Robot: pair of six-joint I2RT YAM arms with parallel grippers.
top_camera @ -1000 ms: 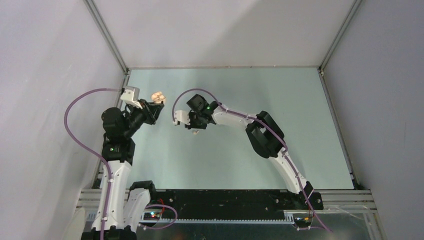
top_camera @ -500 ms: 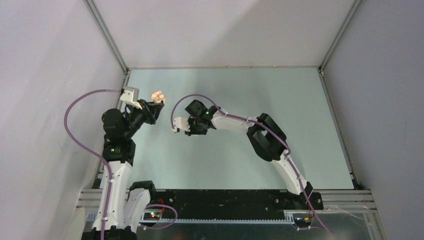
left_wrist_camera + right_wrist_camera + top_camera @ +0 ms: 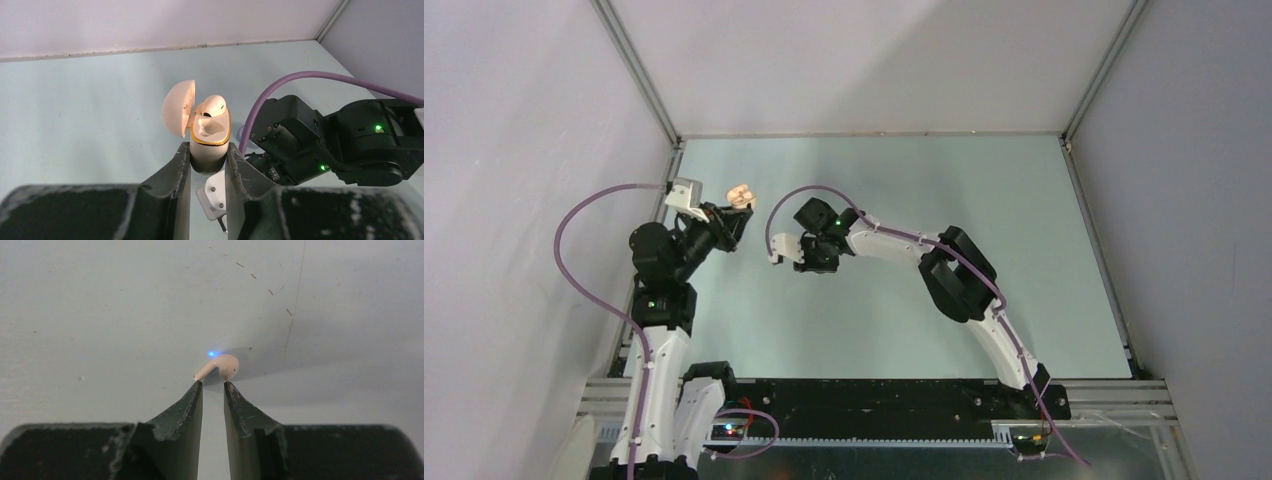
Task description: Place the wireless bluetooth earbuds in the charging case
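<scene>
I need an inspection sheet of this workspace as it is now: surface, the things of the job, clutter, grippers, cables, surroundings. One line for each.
surface: pale green table; specks and a thin line show in the right wrist view.
job's things: cream charging case, lid open, first earbud seated in it; second earbud, cream, a blue light beside it.
clutter: nothing seen.
grippers: left gripper shut on the charging case; right gripper nearly closed, second earbud at its tips, grip uncertain.
cables: left purple cable and right purple cable, each looping above its arm.
surroundings: grey walls, metal frame posts.
</scene>
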